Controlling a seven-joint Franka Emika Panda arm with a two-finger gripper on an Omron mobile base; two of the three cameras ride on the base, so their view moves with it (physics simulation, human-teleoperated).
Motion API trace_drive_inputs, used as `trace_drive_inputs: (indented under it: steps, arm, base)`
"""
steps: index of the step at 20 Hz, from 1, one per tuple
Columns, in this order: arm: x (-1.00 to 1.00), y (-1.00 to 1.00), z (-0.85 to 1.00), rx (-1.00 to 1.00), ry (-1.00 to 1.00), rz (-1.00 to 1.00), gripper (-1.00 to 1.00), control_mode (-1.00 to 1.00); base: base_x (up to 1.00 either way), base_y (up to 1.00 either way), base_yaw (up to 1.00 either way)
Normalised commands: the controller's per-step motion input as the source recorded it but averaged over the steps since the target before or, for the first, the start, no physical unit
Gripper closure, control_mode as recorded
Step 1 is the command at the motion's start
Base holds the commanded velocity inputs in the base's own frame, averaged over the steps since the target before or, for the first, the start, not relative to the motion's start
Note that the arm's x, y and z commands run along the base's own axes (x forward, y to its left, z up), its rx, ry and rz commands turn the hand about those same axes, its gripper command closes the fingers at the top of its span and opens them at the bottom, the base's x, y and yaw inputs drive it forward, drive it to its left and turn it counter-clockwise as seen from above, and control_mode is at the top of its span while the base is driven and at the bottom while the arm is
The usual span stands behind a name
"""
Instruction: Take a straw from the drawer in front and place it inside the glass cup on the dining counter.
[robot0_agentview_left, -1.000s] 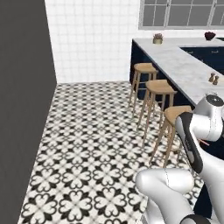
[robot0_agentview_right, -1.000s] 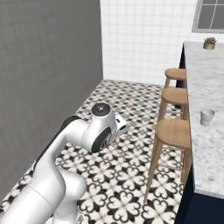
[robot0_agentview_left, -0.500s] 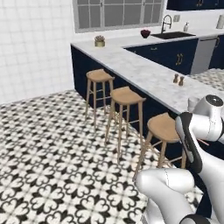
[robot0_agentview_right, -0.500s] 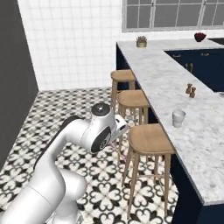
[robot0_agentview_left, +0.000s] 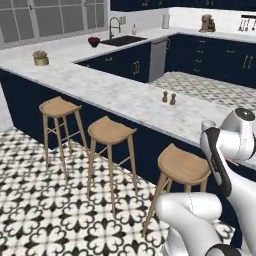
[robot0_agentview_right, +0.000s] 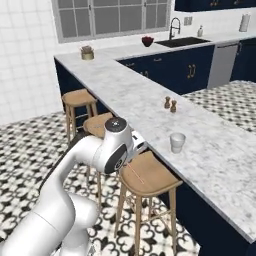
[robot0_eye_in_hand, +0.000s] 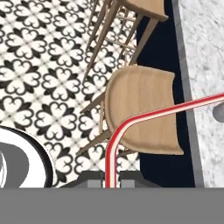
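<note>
Since a second ago the whole scene has swung in both base views, from tiled wall and bare floor to the long marble bench with its stools, which is read as the base having turned and not as any shift of the things themselves.

The straw (robot0_eye_in_hand: 144, 117) is clamped between the closed fingers of the claw (robot0_eye_in_hand: 110, 183); in the hand view it rises from between the two tips, bends sharply, and runs off toward the marble. It is also seen as a thin pink line below the wrist in the right base view (robot0_agentview_right: 136, 176). It is judged very light, slender and somewhat flexible, with a smooth surface that could slip or pivot in a pinch grip. The hold is near the end of the short leg, so the long leg is left free to be lowered into the cup; a hard squeeze would likely crush it.

The glass cup (robot0_agentview_right: 177, 142) stands upright on the dining counter (robot0_agentview_right: 210, 150), near its stool-side edge and apart from the straw. It is judged light and easily tipped if the straw is pushed against its rim.

A wooden stool (robot0_eye_in_hand: 142, 111) lies directly beneath the claw. Two brown shakers (robot0_agentview_right: 170, 104) stand farther along the bench.
</note>
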Motion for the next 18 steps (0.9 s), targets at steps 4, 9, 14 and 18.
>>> trace_drive_inputs:
  steps: [4, 9, 14, 18]
  arm:
    - [0.0, 0.0, 0.0, 0.0, 0.0, 0.0, 1.0, 1.0]
    - [0.0, 0.0, 0.0, 0.0, 0.0, 0.0, 1.0, 1.0]
    - [0.0, 0.0, 0.0, 0.0, 0.0, 0.0, 1.0, 1.0]
    - [0.0, 0.0, 0.0, 0.0, 0.0, 0.0, 1.0, 1.0]
  base:
    - [0.62, 0.58, -0.65]
    - [0.34, 0.56, -0.66]
    - [0.23, 0.69, -0.62]
    - [0.05, 0.96, -0.46]
